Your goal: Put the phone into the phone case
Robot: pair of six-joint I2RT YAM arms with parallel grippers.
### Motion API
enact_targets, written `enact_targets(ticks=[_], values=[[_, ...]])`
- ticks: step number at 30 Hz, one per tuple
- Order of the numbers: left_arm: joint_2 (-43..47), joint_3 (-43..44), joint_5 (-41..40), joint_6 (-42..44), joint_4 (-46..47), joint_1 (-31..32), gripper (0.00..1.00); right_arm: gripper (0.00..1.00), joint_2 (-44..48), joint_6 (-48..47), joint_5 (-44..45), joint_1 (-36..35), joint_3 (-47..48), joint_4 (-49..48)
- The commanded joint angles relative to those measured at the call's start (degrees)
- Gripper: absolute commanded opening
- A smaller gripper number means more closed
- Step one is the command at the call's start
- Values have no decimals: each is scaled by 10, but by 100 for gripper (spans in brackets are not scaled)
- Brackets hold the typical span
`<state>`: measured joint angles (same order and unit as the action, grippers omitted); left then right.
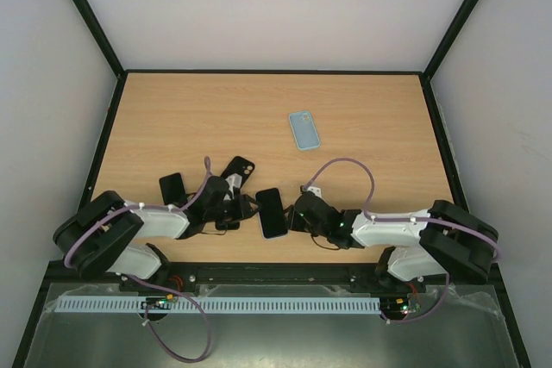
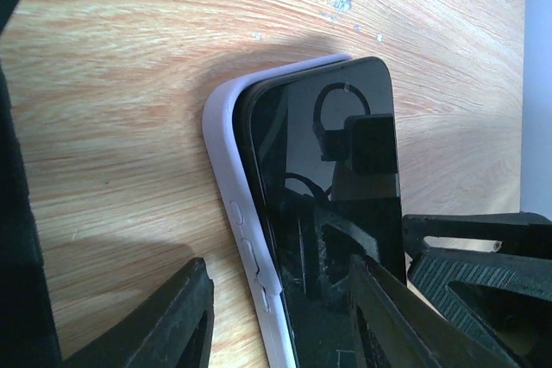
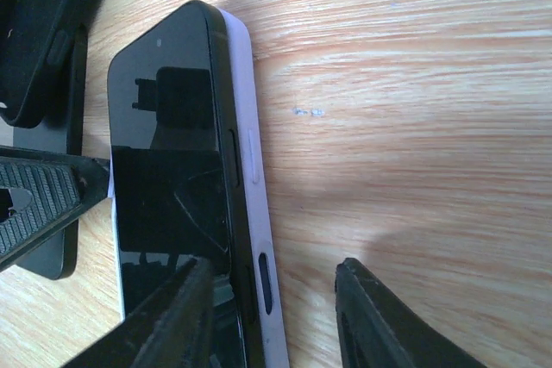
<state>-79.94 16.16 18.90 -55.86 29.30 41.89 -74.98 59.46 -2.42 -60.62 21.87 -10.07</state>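
A black-screened phone (image 1: pixel 271 210) lies face up in a pale lavender case (image 2: pixel 226 152) near the table's front edge. In both wrist views the phone's dark side stands above the case rim (image 3: pixel 252 170). My left gripper (image 1: pixel 248 207) is open and straddles the phone's left long edge (image 2: pixel 278 269), one finger over the screen and one over the table. My right gripper (image 1: pixel 291 211) is open and straddles the right long edge (image 3: pixel 274 266) the same way. Each wrist view shows the other gripper's finger at the phone's far side.
A light blue case (image 1: pixel 304 129) lies further back on the wooden table (image 1: pixel 172 118). Two black cases (image 1: pixel 239 168) (image 1: pixel 172 187) lie just behind my left arm; one shows in the right wrist view (image 3: pixel 43 32). Black frame rails edge the table.
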Motion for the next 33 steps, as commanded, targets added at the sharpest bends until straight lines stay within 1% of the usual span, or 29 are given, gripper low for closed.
enact_targets(ticks=[1,8,12,20,25,27,30,33], values=[[-20,9,-7,12,9,3,44,41,-28,1,20,0,21,-9],[-27,7,0,12,19,4,38,47,-60,23,-28,15,9,-82],[-32,3,2,11,25,5,35,54,-74,44,-70,31,-7,-139],[-45,-10,7,-6,51,11,33,56,-93,70,-137,57,-17,-218],[-43,-13,8,-8,52,17,32,63,-103,107,-204,74,-40,-332],[-40,-15,6,-8,52,19,31,64,-100,109,-213,74,-42,-344],[-36,-17,0,-10,51,20,32,70,-91,105,-216,74,-41,-341],[-34,-18,-2,-14,55,23,33,72,-78,100,-220,74,-38,-332]])
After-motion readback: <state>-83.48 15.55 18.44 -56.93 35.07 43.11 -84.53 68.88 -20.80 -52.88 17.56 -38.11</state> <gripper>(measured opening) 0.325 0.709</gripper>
